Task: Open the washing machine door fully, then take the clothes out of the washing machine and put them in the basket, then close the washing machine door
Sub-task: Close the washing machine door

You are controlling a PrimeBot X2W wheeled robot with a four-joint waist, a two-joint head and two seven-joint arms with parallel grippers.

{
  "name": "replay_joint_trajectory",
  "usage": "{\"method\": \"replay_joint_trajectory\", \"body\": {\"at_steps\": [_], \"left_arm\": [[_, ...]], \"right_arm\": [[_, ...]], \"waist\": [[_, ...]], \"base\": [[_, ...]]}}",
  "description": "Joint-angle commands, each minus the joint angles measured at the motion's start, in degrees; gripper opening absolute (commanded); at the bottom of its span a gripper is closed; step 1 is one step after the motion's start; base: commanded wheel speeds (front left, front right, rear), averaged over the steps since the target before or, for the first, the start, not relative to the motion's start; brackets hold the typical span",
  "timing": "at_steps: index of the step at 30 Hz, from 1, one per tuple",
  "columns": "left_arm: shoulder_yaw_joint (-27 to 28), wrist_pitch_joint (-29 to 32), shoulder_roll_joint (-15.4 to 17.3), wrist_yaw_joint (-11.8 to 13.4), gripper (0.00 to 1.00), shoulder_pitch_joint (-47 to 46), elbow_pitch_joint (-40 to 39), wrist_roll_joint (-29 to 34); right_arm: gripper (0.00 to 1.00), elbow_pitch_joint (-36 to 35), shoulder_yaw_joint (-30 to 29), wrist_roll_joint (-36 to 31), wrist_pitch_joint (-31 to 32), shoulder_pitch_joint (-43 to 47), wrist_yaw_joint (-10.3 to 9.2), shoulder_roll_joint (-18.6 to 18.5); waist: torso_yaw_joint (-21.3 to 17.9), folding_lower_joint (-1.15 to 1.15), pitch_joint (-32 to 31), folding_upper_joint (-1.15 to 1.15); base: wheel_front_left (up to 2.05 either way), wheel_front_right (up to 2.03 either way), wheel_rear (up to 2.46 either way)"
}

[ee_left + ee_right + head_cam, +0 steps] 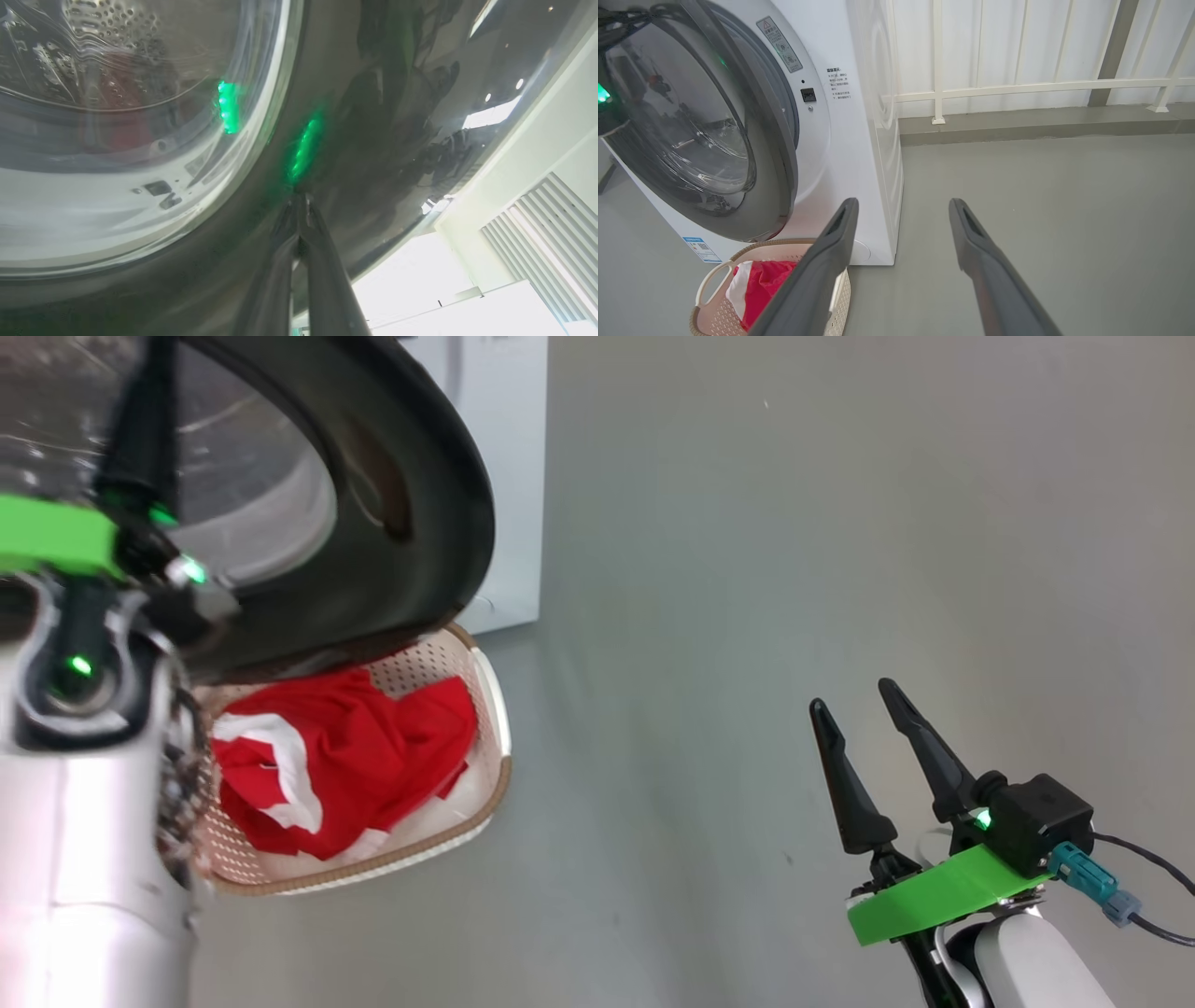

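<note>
Grey, smooth floor lies under and ahead of the right gripper. Its two dark fingers stand wide apart with nothing between them. Beyond the fingertips the floor runs to a low grey kerb, then a white railing and a white panelled wall.

Close beside the right gripper's finger on the machine side, the basket stands on the floor, just in front of the washing machine. The clothes lie inside the basket, red with white patches, heaped across its floor. A small blue label sits low on the machine front, just behind the basket.

Above the basket the washing machine door stands ajar, swung out from the machine front. In the head view its lower rim overhangs the rear part of the basket. A grey warning label shows on the front panel past the door's free edge.

The left gripper has its fingers pressed together and holds nothing. Its tips sit against the door's glossy black rim, just beside the glass bowl window. Past the tips, through the glass, the perforated steel drum shows, with a dim red patch that cannot be identified. The door stands between the left gripper and the drum.
</note>
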Motion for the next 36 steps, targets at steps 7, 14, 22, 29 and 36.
{"method": "replay_joint_trajectory", "body": {"at_steps": [7,14,22,29,36], "left_arm": [[0.2,3.3,-0.1,-2.5,1.0,9.7,-3.8,-2.4],[-0.7,-0.6,1.5,-4.1,1.0,21.7,-11.0,3.8],[-3.4,-9.4,4.2,-5.2,1.0,35.2,-19.0,17.1],[-5.8,-19.1,7.4,-5.4,1.0,43.0,-21.8,30.1],[-6.4,-24.1,10.0,-5.2,1.0,48.9,-21.6,46.8]], "right_arm": [[1.0,-0.4,1.4,-0.1,-0.4,0.7,0.43,-0.2],[1.0,0.7,1.2,-0.3,-0.4,2.9,0.43,-0.2],[1.0,0.7,0.3,-0.5,-0.4,4.9,0.43,-0.2],[1.0,0.6,-0.1,-0.4,-0.4,5.6,0.43,-0.2],[1.0,0.3,-1.1,-0.6,-0.4,6.6,0.43,-0.2]], "waist": [[4.1,0.0,-5.9,0.0],[7.0,0.0,-11.7,0.0],[9.8,0.0,-15.8,0.0],[11.0,0.0,-17.7,0.0],[11.9,0.0,-19.0,0.0]], "base": [[0.0,0.0,0.0],[0.0,0.0,0.0],[0.0,0.0,0.0],[0.0,0.0,0.0],[0.0,0.0,0.0]]}}
